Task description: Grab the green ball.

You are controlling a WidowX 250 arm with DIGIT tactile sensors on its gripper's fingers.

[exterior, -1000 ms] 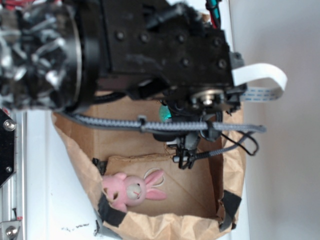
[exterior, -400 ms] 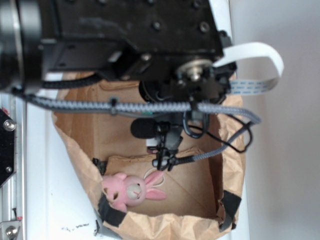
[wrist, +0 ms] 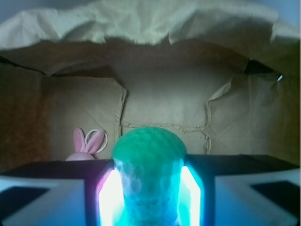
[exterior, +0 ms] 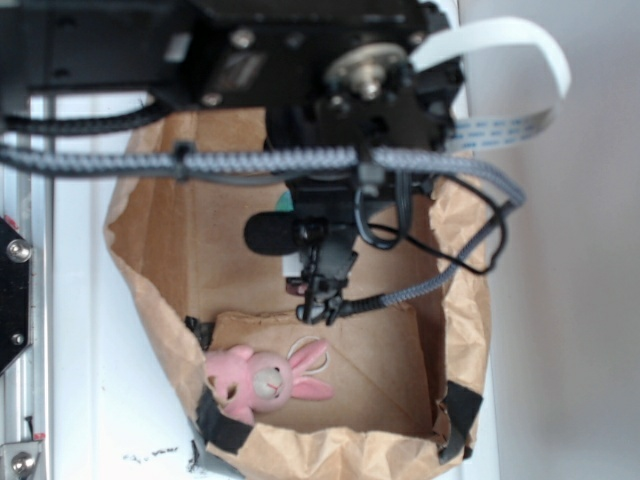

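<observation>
In the wrist view the green ball (wrist: 149, 155) fills the middle of the frame, pinched and squeezed narrow between my gripper's (wrist: 148, 193) two lit fingers (wrist: 109, 197). The gripper is shut on it. From the exterior view only a green sliver of the ball (exterior: 286, 203) shows under the black arm, above the floor of the brown paper bag (exterior: 150, 250). The arm and its cables hide the gripper's fingers there.
A pink plush bunny (exterior: 262, 378) lies at the bag's near end, and its ears (wrist: 88, 140) show left of the ball. The crumpled bag walls (wrist: 155, 47) rise all around. A metal rail (exterior: 18, 300) runs along the left, and a white ribbon cable (exterior: 500, 60) loops at the upper right.
The arm has shifted up the exterior frame and slightly left, taking the ball with it. The bunny and the bag have stayed put.
</observation>
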